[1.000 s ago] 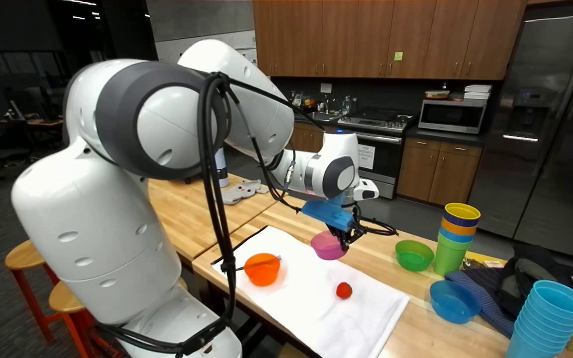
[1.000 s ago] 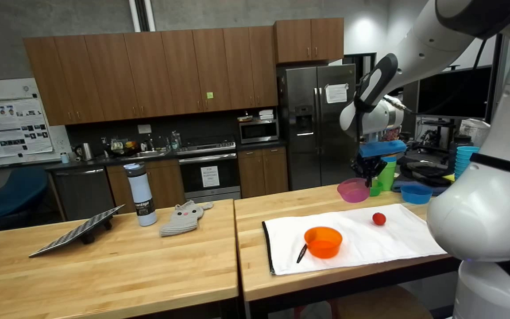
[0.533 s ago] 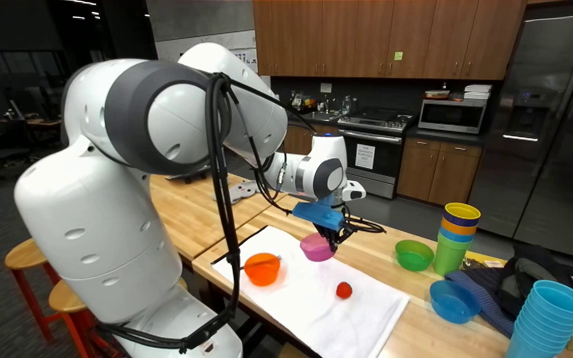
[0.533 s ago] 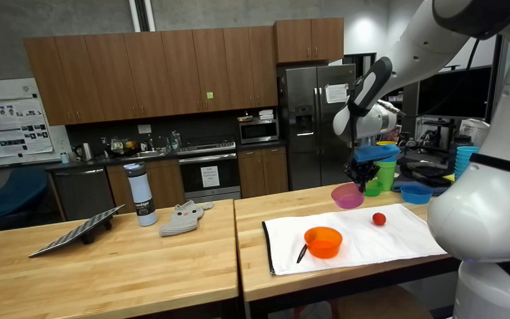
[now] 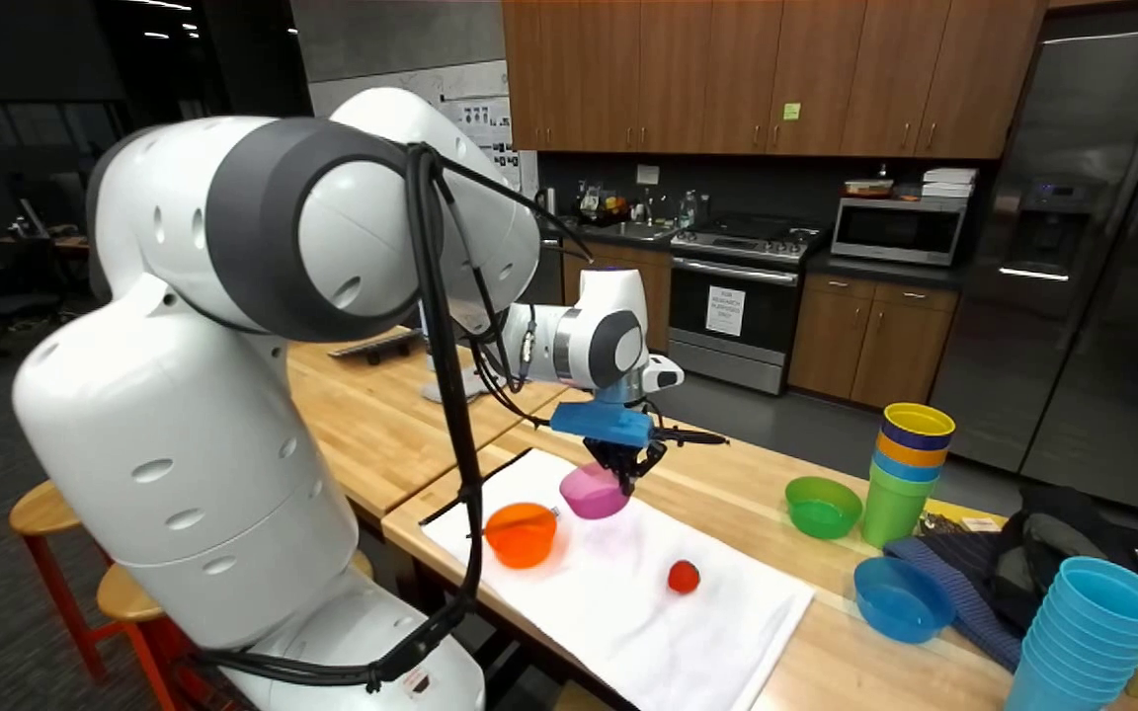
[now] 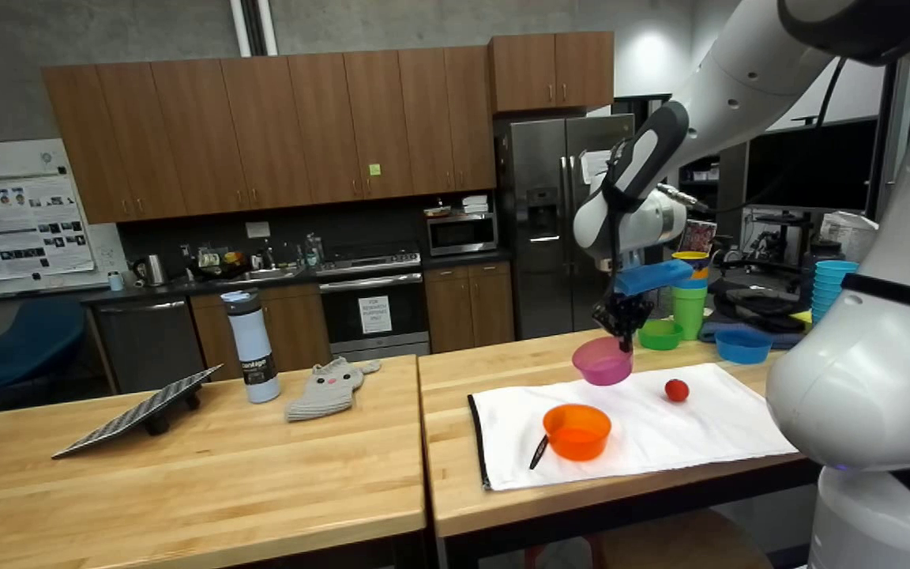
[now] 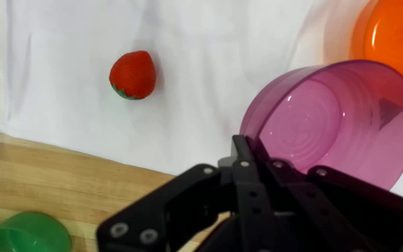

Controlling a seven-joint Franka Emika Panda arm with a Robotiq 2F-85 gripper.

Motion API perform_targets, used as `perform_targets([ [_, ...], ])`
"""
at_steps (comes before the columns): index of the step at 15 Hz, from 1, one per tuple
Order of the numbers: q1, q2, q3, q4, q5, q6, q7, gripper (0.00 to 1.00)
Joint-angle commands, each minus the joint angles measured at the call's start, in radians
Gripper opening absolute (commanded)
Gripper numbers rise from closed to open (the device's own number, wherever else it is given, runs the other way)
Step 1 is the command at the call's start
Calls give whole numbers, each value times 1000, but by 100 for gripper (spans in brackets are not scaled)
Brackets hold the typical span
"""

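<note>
A pink bowl [image 7: 303, 122] hangs by its rim from the gripper [image 7: 249, 140].
The jaws are clamped almost together, just the bowl's thin wall between them, and from here I see it above the white cloth [image 6: 660, 427], near one long edge, closer to the orange bowl [image 5: 520, 535] than to the green bowl [image 5: 823, 507]; a red strawberry [image 7: 133, 75] lies on the cloth, well apart from the orange bowl.
</note>
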Motion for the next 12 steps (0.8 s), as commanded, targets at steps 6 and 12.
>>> perform_targets([
  [6, 41, -198, 4, -122, 54, 6, -138, 1],
  [12, 134, -197, -9, -190, 271, 90, -187, 1],
])
